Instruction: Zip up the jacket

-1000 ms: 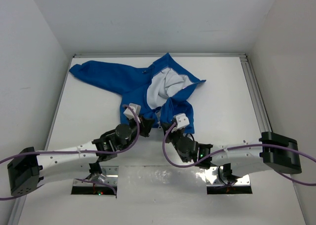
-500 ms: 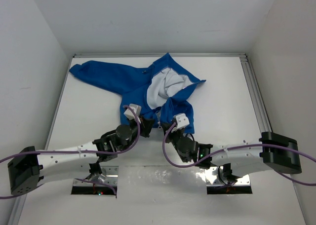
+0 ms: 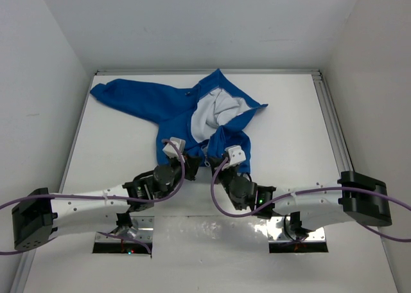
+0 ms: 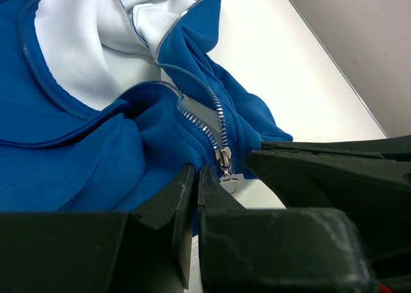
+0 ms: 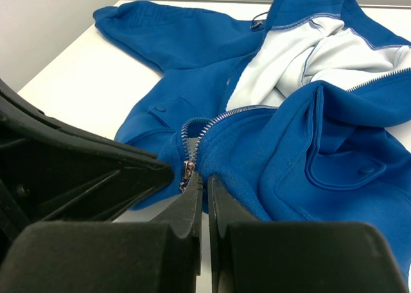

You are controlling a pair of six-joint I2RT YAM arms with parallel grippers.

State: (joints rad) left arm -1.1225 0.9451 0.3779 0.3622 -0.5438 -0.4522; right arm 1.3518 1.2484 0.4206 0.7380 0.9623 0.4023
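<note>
jacket (image 3: 173,110): crumpled at table's (image 3: 289,126) far edge, sleeve towards far-left corner | left gripper (image 4: 194,180), right gripper (image 5: 204,185): jaws together at hem, flanking zipper slider (image 4: 224,159); pinch unclear | risk: hem slips, slack fabric jams slider

Passage over bare table (image 3: 292,119) right of jacket (image 3: 154,103) and beside its lower left; walls (image 3: 45,81) closing three sides. Near hem blocked by left gripper (image 4: 196,177) and right gripper (image 5: 204,185), side by side, almost touching.
</note>
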